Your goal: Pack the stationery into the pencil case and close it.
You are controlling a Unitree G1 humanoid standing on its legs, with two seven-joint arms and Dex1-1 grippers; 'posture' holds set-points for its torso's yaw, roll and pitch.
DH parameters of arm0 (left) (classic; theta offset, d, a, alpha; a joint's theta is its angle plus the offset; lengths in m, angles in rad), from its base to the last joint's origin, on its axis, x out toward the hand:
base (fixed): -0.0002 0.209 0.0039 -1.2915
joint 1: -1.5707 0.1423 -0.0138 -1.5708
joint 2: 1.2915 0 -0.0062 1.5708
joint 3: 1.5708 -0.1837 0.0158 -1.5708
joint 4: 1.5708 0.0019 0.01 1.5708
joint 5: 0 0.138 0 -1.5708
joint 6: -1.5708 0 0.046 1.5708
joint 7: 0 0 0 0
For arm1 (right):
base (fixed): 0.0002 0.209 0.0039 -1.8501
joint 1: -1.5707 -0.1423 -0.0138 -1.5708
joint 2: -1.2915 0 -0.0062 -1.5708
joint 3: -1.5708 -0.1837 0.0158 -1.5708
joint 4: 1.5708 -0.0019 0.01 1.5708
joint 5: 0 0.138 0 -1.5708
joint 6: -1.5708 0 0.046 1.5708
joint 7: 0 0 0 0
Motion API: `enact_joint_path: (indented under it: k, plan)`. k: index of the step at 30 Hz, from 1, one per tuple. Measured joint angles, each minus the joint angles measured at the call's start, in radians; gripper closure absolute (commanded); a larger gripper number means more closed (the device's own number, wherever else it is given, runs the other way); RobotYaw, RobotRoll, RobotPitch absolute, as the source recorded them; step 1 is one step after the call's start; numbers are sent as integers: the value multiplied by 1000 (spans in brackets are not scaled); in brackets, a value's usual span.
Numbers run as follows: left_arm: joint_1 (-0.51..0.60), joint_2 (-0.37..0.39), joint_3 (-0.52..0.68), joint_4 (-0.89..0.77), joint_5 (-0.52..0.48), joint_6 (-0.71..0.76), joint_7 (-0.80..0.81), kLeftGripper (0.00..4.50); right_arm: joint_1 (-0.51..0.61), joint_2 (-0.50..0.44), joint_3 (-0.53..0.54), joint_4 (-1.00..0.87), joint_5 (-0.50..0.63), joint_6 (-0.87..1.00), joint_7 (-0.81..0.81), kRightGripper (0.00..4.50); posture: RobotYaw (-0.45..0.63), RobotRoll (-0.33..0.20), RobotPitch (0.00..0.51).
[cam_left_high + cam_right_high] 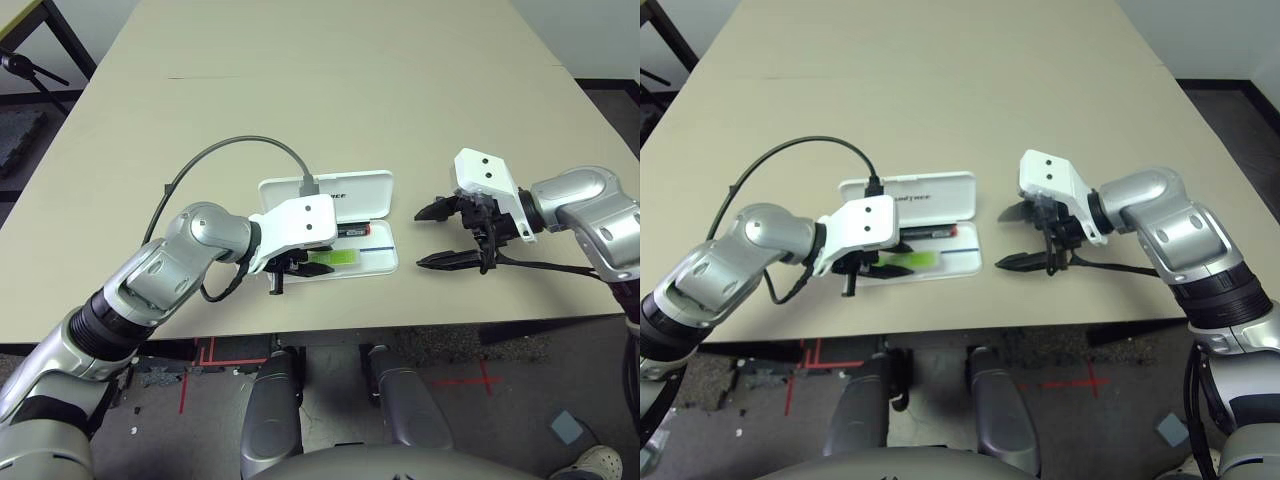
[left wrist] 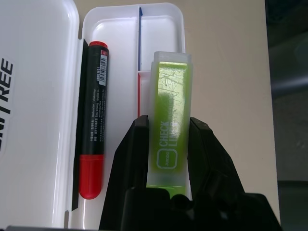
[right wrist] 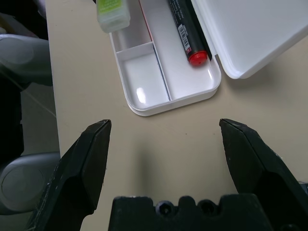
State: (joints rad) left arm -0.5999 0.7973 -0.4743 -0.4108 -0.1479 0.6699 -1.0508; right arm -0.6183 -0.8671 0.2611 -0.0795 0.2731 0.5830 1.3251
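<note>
Fingers of the left gripper pinching the green strip over the open pencil case — red marker lying inside already; right gripper waiting spread beside it — lid unclosed.

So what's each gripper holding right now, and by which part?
Left gripper pinches the lime-green strip by its near end, over the open pencil case. Right gripper holds nothing.
</note>
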Motion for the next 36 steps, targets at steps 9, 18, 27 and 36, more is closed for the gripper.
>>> enact_joint_path:
  k: [9, 18, 27, 36]
  plan:
    - [-4, -16, 0, 23, 26, -10, -9, 804, 5, -13, -1, 1, -1, -5, -8, 0, -108, 0, 195]
    - [27, -23, 184, 20, -74, 30, -9, 12, 5, -47, -108, 47, 18, 7, -32, 0, -103, 0, 193]
    - [122, 92, 431, -4, -172, 18, -20, 12, -63, 83, -280, 95, 42, 118, -325, 0, -114, 0, 195]
    - [140, 126, 513, 7, -201, 11, -6, 12, -177, 315, -354, 197, -35, 387, -812, 0, -105, 0, 195]
